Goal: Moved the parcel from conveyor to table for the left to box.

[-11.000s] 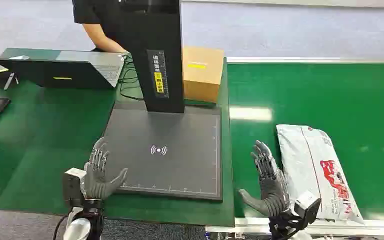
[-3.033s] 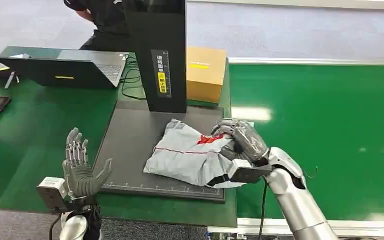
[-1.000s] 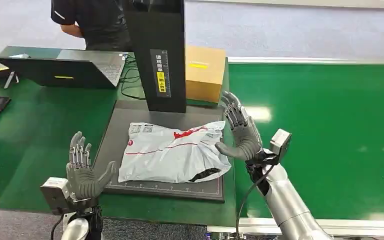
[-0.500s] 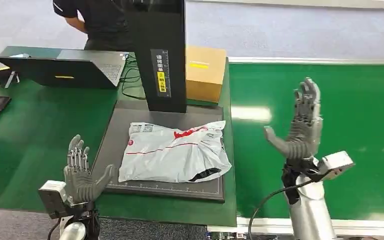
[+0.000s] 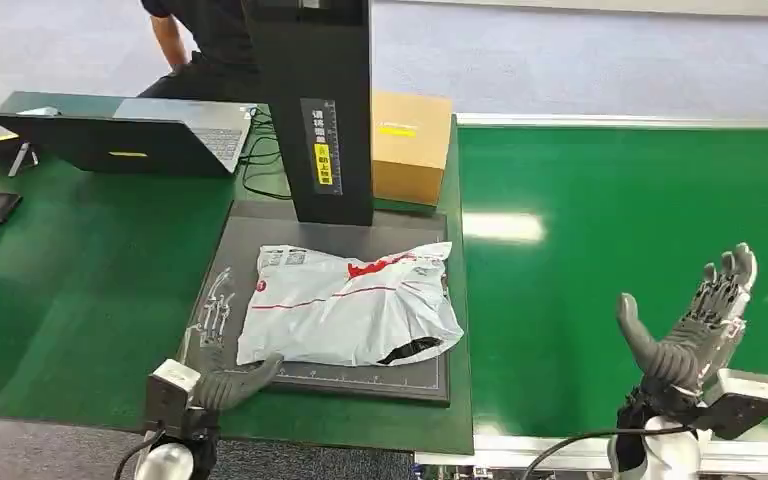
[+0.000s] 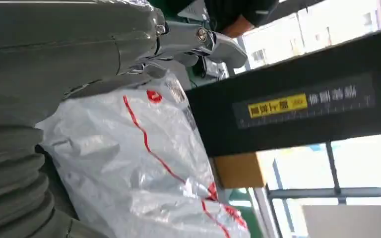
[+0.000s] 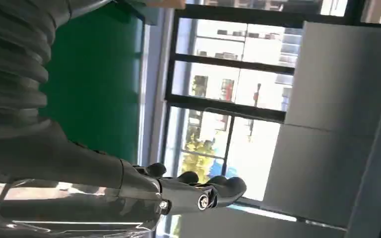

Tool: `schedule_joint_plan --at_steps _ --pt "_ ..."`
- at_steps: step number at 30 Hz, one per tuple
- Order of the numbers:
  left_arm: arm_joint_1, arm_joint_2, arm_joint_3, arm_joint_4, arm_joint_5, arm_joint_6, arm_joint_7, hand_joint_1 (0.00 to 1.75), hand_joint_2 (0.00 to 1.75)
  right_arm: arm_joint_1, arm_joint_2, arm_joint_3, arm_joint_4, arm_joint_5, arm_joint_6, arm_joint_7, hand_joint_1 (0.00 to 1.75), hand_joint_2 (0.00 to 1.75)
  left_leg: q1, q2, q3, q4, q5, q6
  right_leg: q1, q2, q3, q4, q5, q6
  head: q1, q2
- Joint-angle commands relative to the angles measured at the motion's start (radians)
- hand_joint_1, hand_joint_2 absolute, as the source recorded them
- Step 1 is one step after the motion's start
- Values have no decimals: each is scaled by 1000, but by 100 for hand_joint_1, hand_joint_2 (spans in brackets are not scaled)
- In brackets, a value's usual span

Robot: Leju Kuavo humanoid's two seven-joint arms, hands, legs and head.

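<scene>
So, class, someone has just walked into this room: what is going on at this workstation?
A humanoid robot is sorting parcels. The grey parcel lies flat on the dark scanner pad on the table, below the black column, and neither hand holds it. The left hand is open beside the parcel's near edge. The right hand is open over the green conveyor. A cardboard box stands behind the pad, and a person is at the laptop.
</scene>
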Motion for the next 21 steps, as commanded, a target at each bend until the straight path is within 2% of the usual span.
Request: schedule_joint_plan --at_steps 1,4,6,10,16,18,19,21 --pt "-36 38 -73 46 -77 -11 37 0 175 58 47 30 109 47 210 108 0 175 1 0 5 -3 0 -3 1 0 4 -2 0 -2 0 0" --pt "-35 40 -90 39 -119 -2 50 0 175 56 44 90 140 73 229 150 0 175 1 2 2 -1 0 -2 1 1 2 -1 0 -2 0 0" --pt "-30 53 -119 38 -187 11 57 0 175 48 39 109 182 97 188 245 0 175 1 3 5 -3 0 -3 1 2 4 -2 1 -3 0 0" --pt "-33 61 -175 95 -321 31 93 0 175 39 27 113 267 103 165 249 0 175 1 2 5 -3 0 -2 1 1 4 -3 0 -2 0 0" --pt "-37 60 -176 101 -327 34 95 0 175 41 27 113 268 103 164 249 0 175 1 1 4 -2 0 -1 0 0 3 -1 0 -1 0 0" --pt "-45 72 -189 114 -409 65 144 0 175 50 21 124 261 109 180 257 0 175 1 2 6 -3 0 -3 1 1 5 -3 0 -3 0 0" --pt "-61 97 -224 143 -565 113 238 0 175 53 17 132 264 120 185 257 0 175 1 1 4 -2 0 -2 1 0 3 -2 0 -2 0 0" --pt "-83 82 -221 224 -694 121 330 0 175 58 17 139 267 164 169 257 0 175 1 1 6 -4 1 -3 1 0 6 -3 0 -3 0 0"
